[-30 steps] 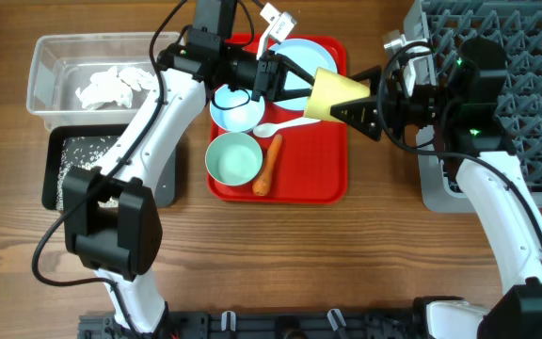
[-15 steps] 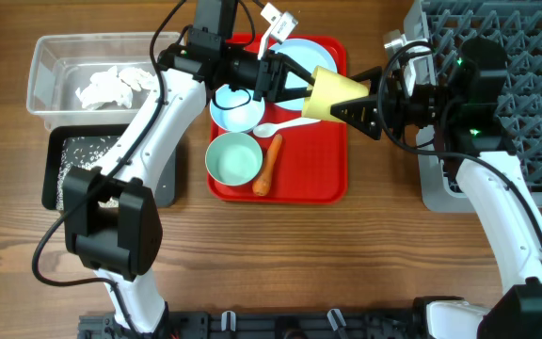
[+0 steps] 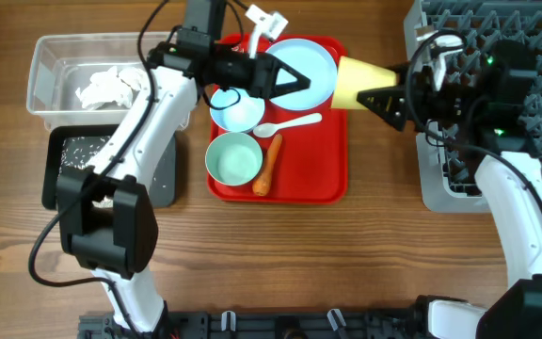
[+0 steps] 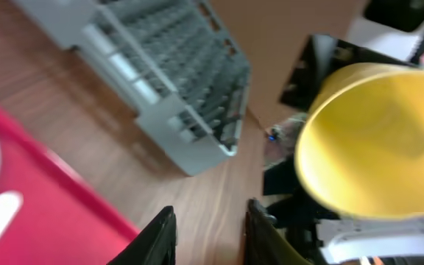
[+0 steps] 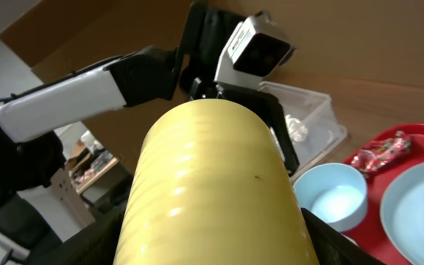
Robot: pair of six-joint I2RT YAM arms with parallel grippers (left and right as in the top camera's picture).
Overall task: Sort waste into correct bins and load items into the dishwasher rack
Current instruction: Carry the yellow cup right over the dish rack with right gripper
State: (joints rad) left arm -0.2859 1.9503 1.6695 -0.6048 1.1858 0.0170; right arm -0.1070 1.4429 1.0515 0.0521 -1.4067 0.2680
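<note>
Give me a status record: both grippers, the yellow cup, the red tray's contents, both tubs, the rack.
right gripper: shut on small yellow cup, held sideways between flat red tray and large grey lattice rack
left gripper: open, empty, over large pale blue plate
red tray: plate, one pale blue bowl, one pale green bowl, white plastic spoon, orange carrot
clear plastic tub: crumpled white tissue
black tub: loose white rice grains
rack: cup not yet in it
</note>
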